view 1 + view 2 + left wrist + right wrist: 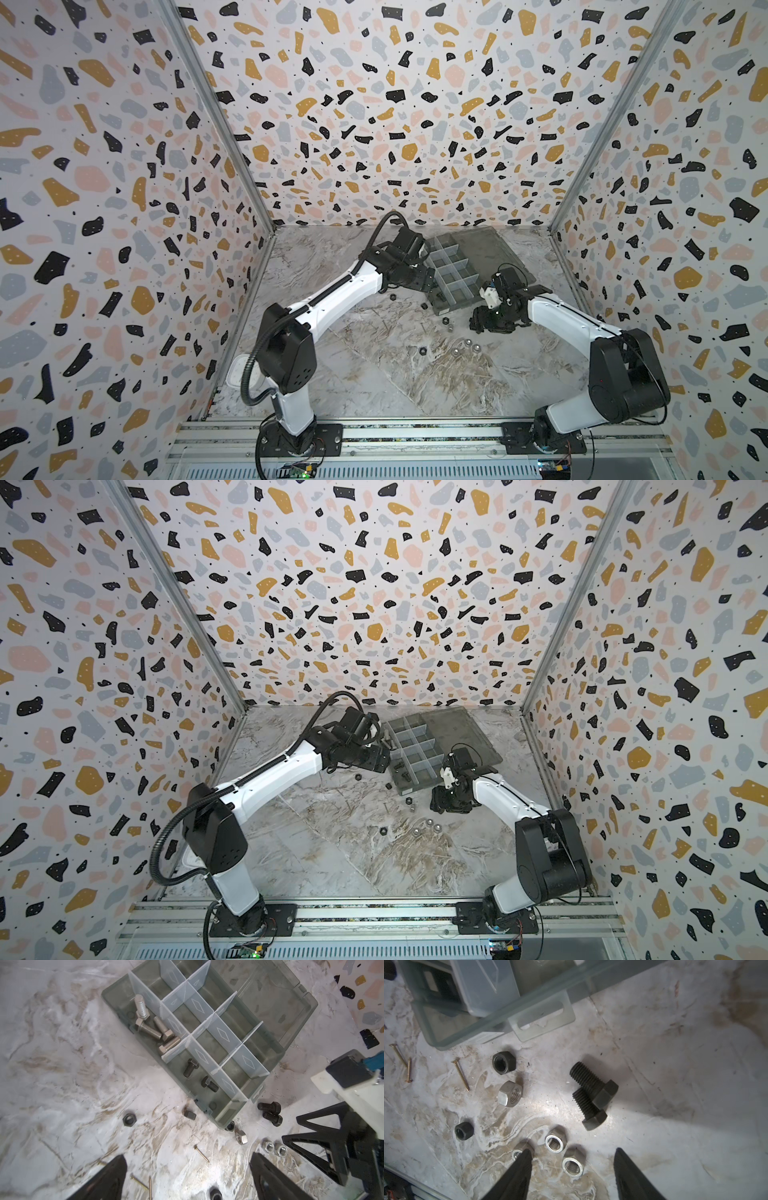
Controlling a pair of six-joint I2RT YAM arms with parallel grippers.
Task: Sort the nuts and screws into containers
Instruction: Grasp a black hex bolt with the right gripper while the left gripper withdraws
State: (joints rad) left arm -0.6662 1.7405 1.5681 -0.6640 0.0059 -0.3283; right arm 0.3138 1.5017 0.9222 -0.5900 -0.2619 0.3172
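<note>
The smoky-grey container stands at the back of the table. One compartment holds several silver screws (153, 1024); the one beside it holds two black screws (209, 1084). Two more black screws (591, 1093) (270, 1113) lie on the table beside the box corner. Silver nuts (572, 1164) (241, 1136) and black nuts (504, 1062) (128, 1119) are scattered in front. My left gripper (187, 1169) (424, 276) is open and empty by the box's left side. My right gripper (572, 1152) (478, 324) is open over the two black screws on the table, holding nothing.
The box's flat lid (486, 249) lies open behind it. Thin brass wood screws (460, 1075) (201, 1153) lie among the nuts. Patterned walls close in the table on three sides. A pale plastic tub (239, 370) sits behind the left arm's base.
</note>
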